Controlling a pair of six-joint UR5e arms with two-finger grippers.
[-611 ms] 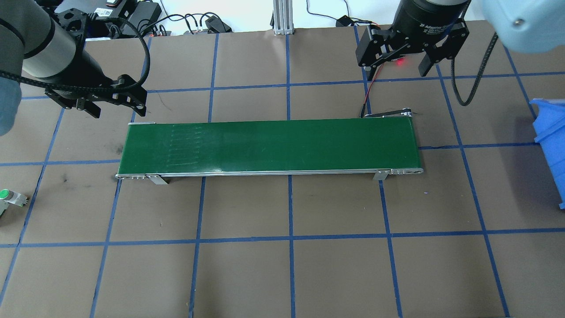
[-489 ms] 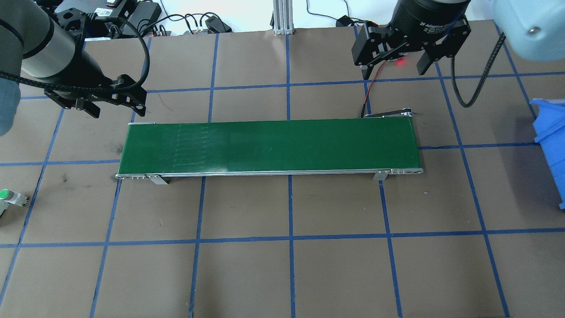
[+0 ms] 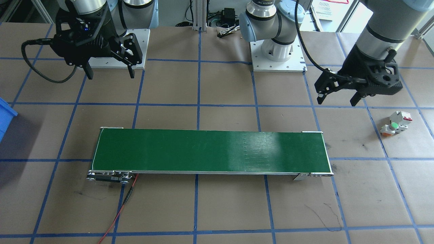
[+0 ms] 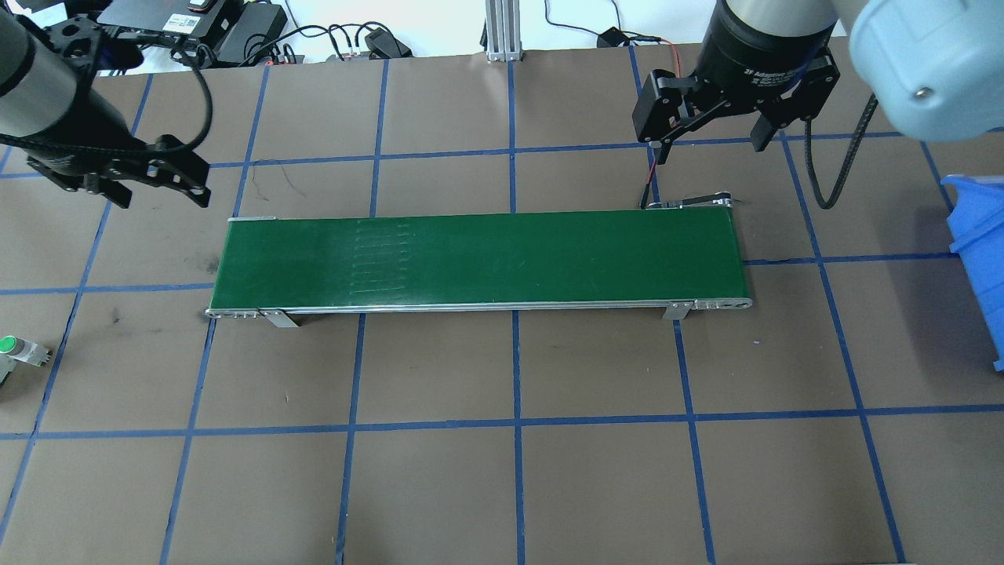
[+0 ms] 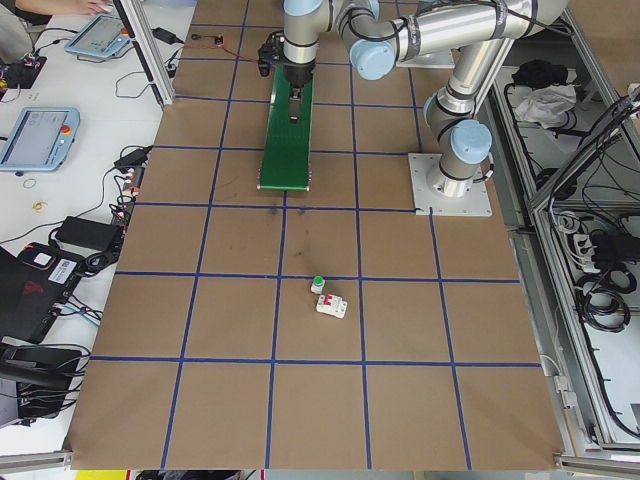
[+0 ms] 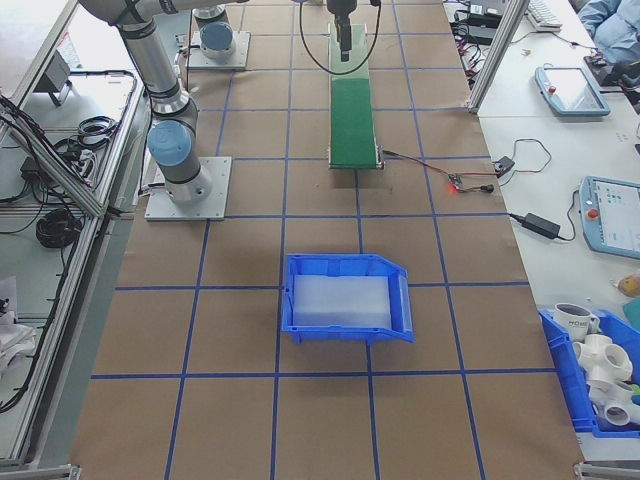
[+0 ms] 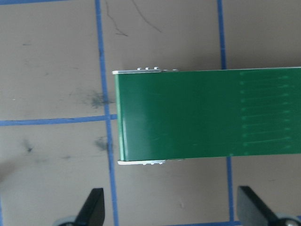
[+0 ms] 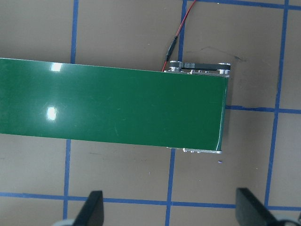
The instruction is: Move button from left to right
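The button [image 3: 392, 127], green-capped with a grey body, lies on the brown table at the robot's far left, touching a white breaker [image 3: 401, 118]. It also shows in the overhead view [image 4: 11, 345] and the left side view [image 5: 318, 284]. My left gripper [image 4: 163, 192] [image 3: 337, 100] hovers open and empty behind the green conveyor belt's [image 4: 478, 259] left end, well short of the button. Its fingers [image 7: 91, 209] frame the belt end [image 7: 207, 115]. My right gripper [image 4: 710, 145] [image 3: 110, 74] hangs open and empty behind the belt's right end [image 8: 113, 106].
A blue bin [image 4: 980, 251] [image 6: 345, 300] stands at the table's right end. A red wire [image 3: 118, 210] trails from the belt's motor end. Cables and power boxes [image 4: 235, 27] lie past the far edge. Both arm bases [image 3: 278, 51] sit on the robot's side.
My left gripper has shifted left, away from the belt's corner. The right gripper has moved slightly toward the belt. The faint marks on the belt have travelled right.
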